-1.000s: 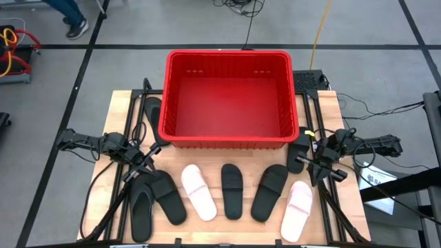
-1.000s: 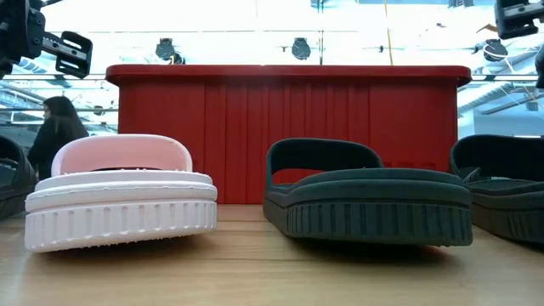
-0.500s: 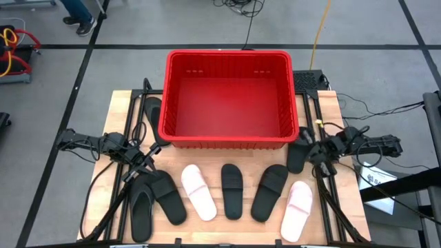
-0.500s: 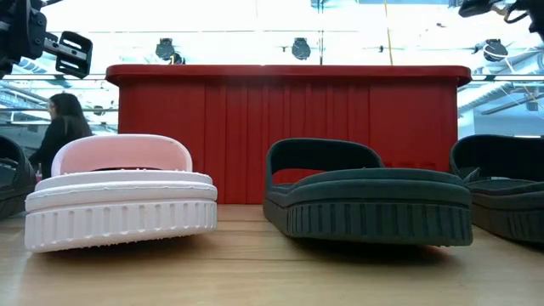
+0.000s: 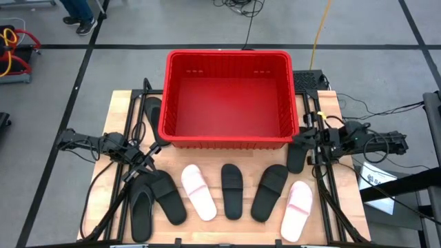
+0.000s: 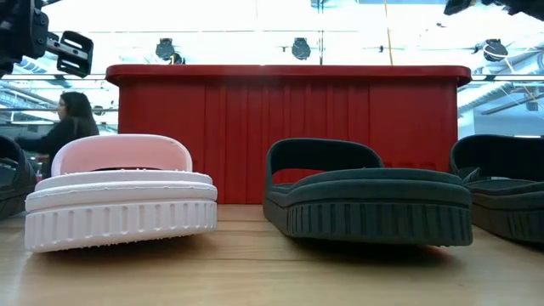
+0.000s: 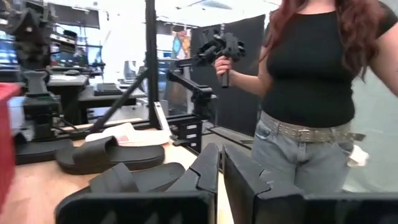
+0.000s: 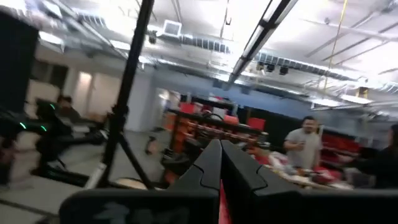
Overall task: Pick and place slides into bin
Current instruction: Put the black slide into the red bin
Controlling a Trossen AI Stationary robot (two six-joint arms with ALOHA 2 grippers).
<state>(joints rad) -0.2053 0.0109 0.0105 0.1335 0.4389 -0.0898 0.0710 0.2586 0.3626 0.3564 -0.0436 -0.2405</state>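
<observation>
Change since a second ago: right claw point(image 5: 308, 135) has swung from low over the black slide at the tabletop's right edge to higher and closer to the bin's right front corner; left arm and all the slides lie as before.
Left arm: stretched from the tabletop's left edge, reaching inward, level with the bin's front wall.
Left claw point(image 5: 147, 159): well above the left pair of black slides point(image 5: 157, 200); in its wrist view the fingers point(image 7: 208, 168) stand with only a thin slit between them and nothing in it, so nearly clenched and grasping nothing.
Bin point(image 5: 229, 142): red, at the middle of the tabletop's far edge, nothing inside.
Front row of slides, left to right: two black ones at the front left corner, a pale pink one point(image 5: 198, 192), a black one point(image 5: 231, 191), another black one point(image 5: 269, 192), a second pale pink one point(image 5: 296, 210) toward the front right corner.
Other slides: one black slide point(image 5: 152, 110) beside the bin's left wall; one black slide point(image 5: 298, 154) just off the bin's right front corner.
Right arm: comes in from the tabletop's right edge, forearm roughly level, wrist aimed out into the room.
Right claw state: clenched tight, grasping nothing.
Room: a person point(image 7: 311, 93) stands beyond the tabletop.
</observation>
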